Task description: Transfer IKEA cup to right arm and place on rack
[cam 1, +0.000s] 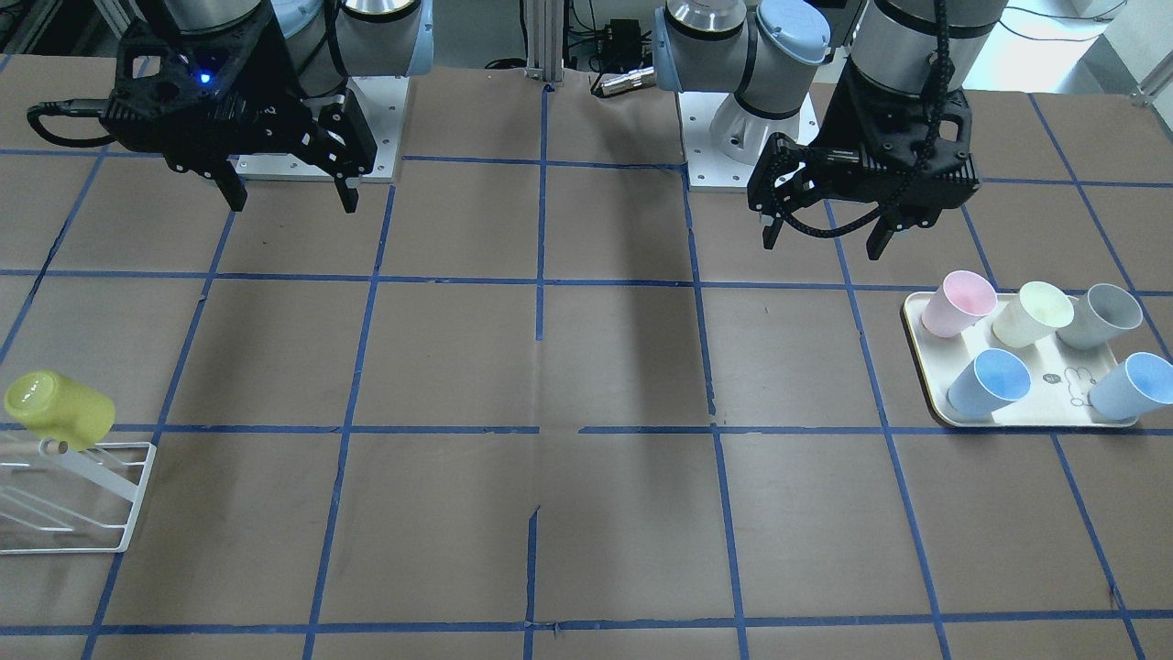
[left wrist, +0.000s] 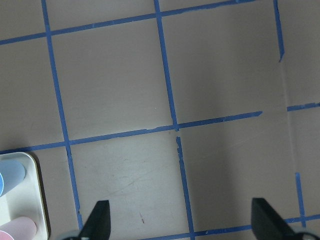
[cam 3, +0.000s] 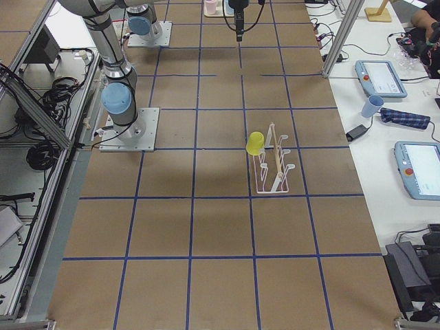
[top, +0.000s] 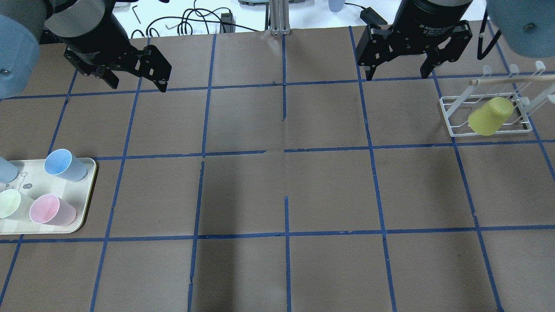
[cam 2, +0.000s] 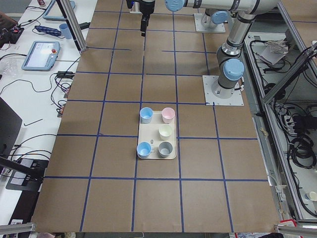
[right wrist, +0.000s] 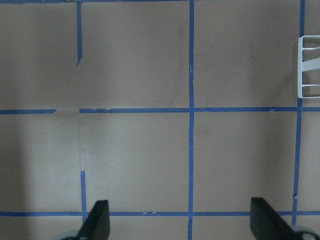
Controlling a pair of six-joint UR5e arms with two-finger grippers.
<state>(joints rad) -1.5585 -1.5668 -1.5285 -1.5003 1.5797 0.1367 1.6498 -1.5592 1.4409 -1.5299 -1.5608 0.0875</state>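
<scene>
Cup: IKEA cup (top: 491, 116) hung bottom-up and tilted on a slanted prong of the rack (top: 451, 113), at about 2 o'clock on the worktop (top: 277, 195) in the overhead view.
Rack: it stood flat on the worktop, with its wooden-tipped rod just beyond the cup and the other prongs bare.
Right tool: the right tool (top: 397, 74) was spread wide with nothing between its fingers. It hung above the worktop at 1 o'clock, with the cup well apart at its 4 o'clock.
Left tool: the left tool (top: 139, 86) was likewise spread and empty, hanging at 11 o'clock.
Tray: the cream tray (top: 89, 190) at 8 o'clock held the pink, cream-yellow, grey and two blue cups, none touched by either tool.
Done: the hand-over and the placing both looked finished, judging from the cup on the rack and both tools free of it.
Left: seemingly nothing, except perhaps confirming that the tilted cup was seated firmly on its prong.
</scene>
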